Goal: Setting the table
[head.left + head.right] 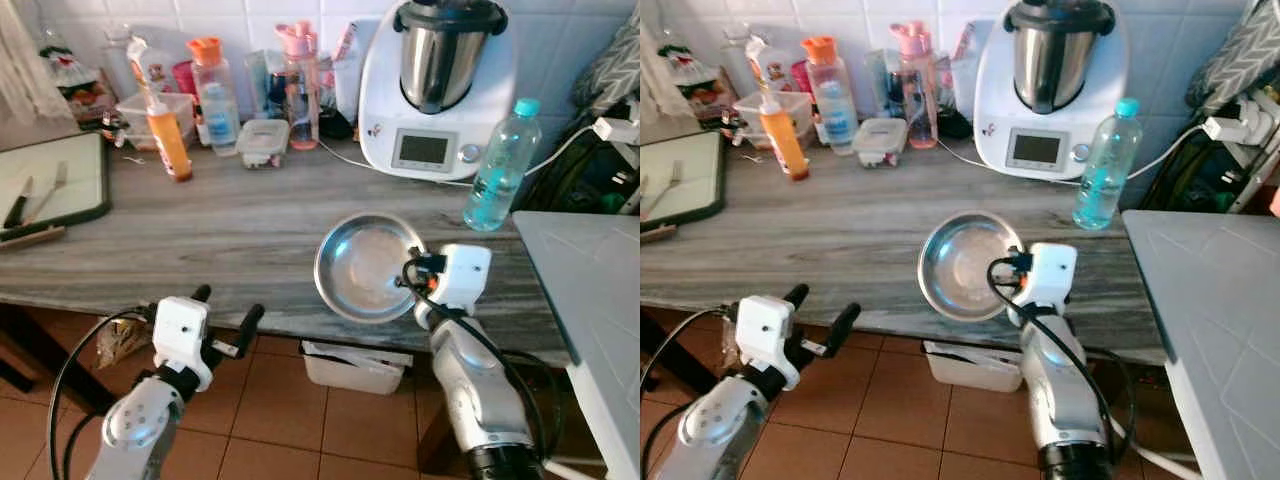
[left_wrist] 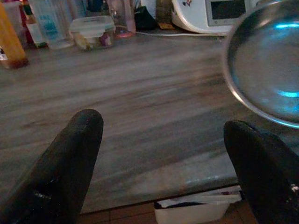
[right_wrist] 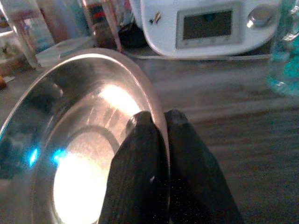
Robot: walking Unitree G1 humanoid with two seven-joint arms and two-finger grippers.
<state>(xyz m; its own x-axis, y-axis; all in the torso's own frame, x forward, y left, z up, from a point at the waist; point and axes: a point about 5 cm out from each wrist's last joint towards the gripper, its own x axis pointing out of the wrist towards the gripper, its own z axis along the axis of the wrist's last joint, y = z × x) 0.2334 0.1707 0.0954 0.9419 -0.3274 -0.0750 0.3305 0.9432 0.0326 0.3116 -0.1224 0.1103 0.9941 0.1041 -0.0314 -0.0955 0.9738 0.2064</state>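
Note:
A round steel plate (image 1: 366,265) hangs tilted over the front edge of the grey wooden counter (image 1: 220,230). My right gripper (image 3: 159,122) is shut on the steel plate's right rim, one finger inside the dish and one outside. My left gripper (image 1: 226,305) is open above the counter's front edge, off to the plate's left, with nothing between its fingers (image 2: 70,154). In the left wrist view the steel plate (image 2: 264,63) shows past one finger.
Along the tiled wall stand a white kitchen machine (image 1: 437,90), a blue water bottle (image 1: 497,165), several bottles, an orange sauce bottle (image 1: 166,130) and a lidded food box (image 1: 264,142). A tray with cutlery (image 1: 50,185) lies far left. A grey table (image 1: 590,290) stands right; a plastic bin (image 1: 355,365) sits below.

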